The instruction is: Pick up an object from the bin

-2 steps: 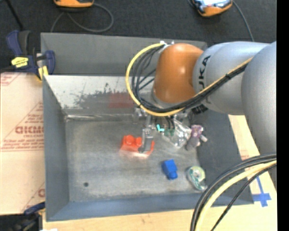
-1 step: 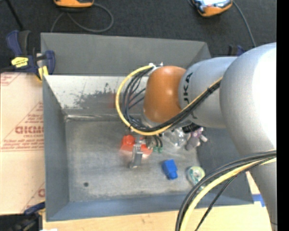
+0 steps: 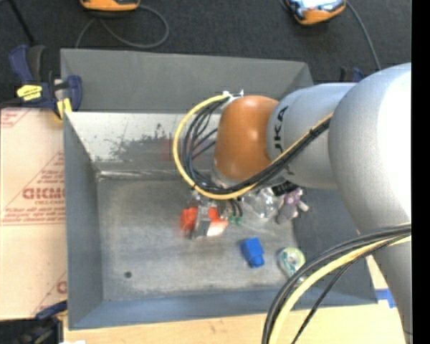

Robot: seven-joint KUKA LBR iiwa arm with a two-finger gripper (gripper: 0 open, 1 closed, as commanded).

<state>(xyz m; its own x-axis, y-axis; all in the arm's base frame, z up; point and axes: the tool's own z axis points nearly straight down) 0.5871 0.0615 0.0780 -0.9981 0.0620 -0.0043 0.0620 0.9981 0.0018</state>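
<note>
My gripper (image 3: pixel 202 221) reaches down from under the arm's orange cover into the middle of the bin. It sits right among a small orange-red thing (image 3: pixel 188 221) on its left and a white and orange thing (image 3: pixel 216 227) on its right. Whether either is gripped is hidden by the arm. A small blue block (image 3: pixel 252 251) lies on the floor a little to the lower right of the gripper, apart from it.
A round clear thing with green inside (image 3: pixel 292 259) lies near the bin's lower right. A clear crumpled piece (image 3: pixel 261 205) and a small purple thing (image 3: pixel 294 203) lie under the arm at the right. The arm and its cables cover the bin's right half.
</note>
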